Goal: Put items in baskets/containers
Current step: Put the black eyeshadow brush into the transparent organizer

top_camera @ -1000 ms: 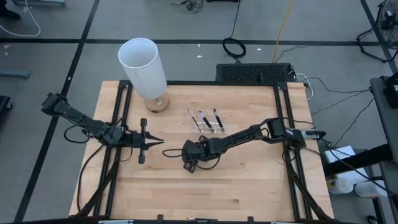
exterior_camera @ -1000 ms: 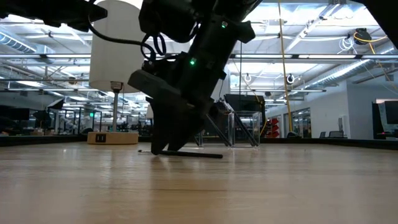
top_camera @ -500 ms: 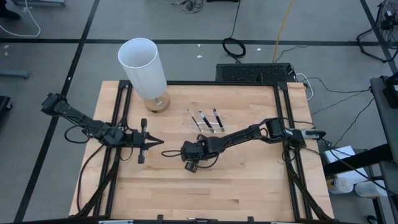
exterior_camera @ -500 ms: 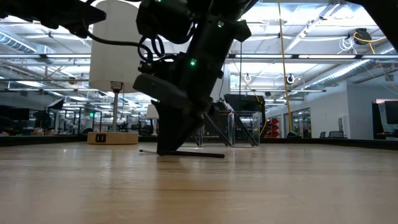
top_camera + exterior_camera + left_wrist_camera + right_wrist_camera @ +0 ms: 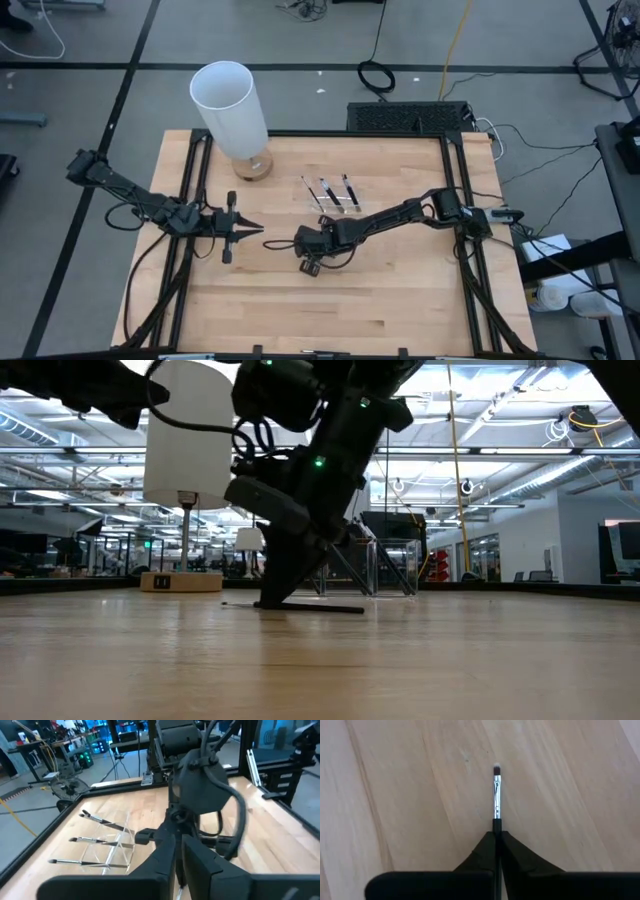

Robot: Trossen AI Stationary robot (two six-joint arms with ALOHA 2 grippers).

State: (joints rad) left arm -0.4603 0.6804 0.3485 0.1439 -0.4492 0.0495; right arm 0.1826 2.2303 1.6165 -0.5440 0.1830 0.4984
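Four brushes [image 5: 323,192], one clear tray [image 5: 334,198]

floor [image 5: 90,40]: grey concrete, dark seam lines, loose cables
table [image 5: 330,310]: pale wood planks, black frame rails
yellow cable [image 5: 455,45]: runs across floor beyond table
ceiling [image 5: 520,420]: exposed beams, ducts, strip lights
far room [image 5: 500,550]: glass partitions, dark monitor [image 5: 622,550] at one side

Silver-ferruled black brush [image 5: 496,795] on pale wood table [image 5: 410,795].
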